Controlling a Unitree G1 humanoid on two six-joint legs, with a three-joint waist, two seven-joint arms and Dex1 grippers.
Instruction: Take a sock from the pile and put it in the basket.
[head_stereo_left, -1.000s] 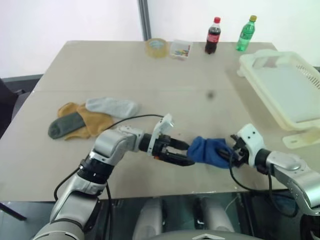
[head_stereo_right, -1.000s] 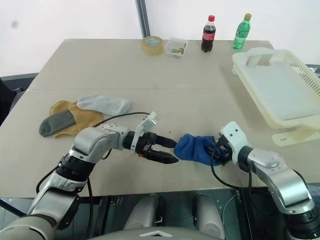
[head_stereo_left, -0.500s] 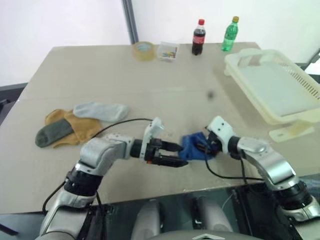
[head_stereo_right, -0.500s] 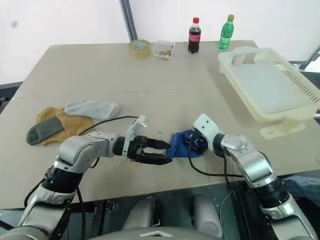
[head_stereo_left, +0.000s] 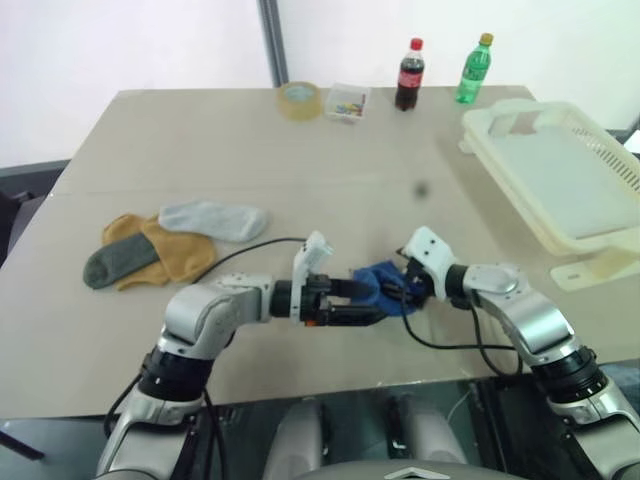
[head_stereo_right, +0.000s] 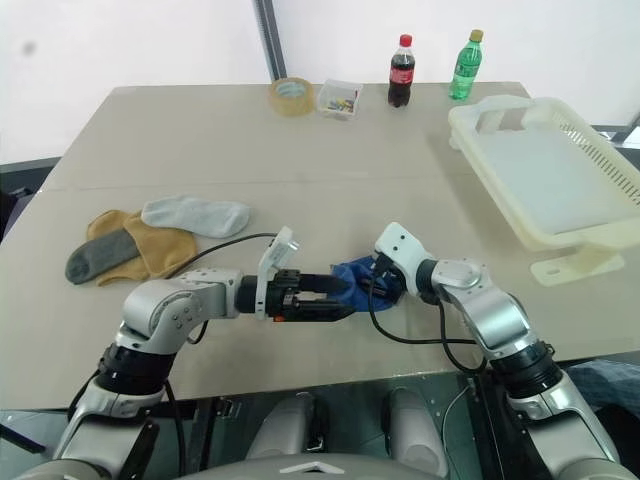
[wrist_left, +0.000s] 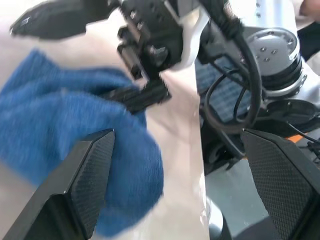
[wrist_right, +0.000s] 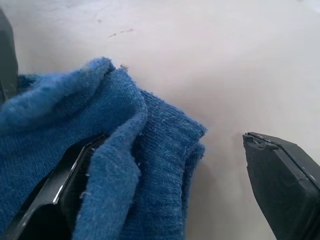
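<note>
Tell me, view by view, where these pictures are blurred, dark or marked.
Left eye view: evenly lit, and a dark smudge hangs over the table near its middle. Right eye view: sharp, with soft shadows under the pile. Left wrist view: the blue sock and right claw are blurred. Right wrist view: sock knit sharp, near fingers soft.

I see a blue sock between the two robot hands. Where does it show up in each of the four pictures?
Left eye view: blue sock low centre, between the left gripper and right gripper.
Right eye view: low centre.
Left wrist view: across the left half.
Right wrist view: across the left half.
Shared landmark: the tan table under it.
</note>
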